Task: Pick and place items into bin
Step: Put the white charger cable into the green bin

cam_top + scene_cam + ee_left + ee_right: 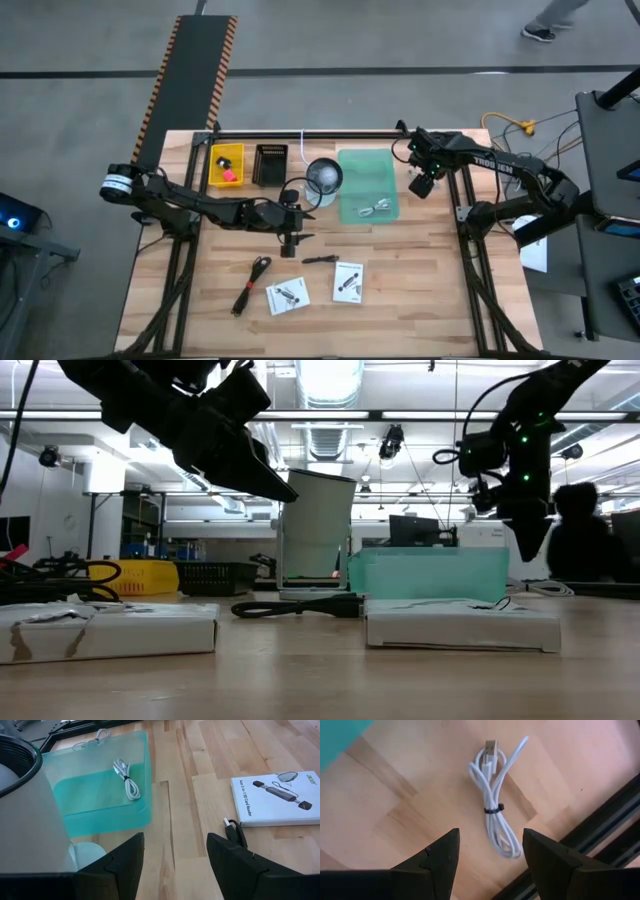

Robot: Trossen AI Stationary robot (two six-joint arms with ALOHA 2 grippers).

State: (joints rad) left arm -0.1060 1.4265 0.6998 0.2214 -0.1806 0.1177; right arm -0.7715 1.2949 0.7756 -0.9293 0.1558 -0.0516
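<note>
Right gripper, fingers spread and empty, hovers with the bundled white cable just ahead, between its fingertips.

Right tool open, fingers spread. Bundled white cable lies on wooden worktop ahead of the gap between the fingers, untouched. Black frame rail beyond cable.

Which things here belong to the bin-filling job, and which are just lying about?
Job: green bin, black cable, white packet, second white packet, small black cable, loose white cable.
Lying about: white lamp, yellow cord on the floor.
</note>
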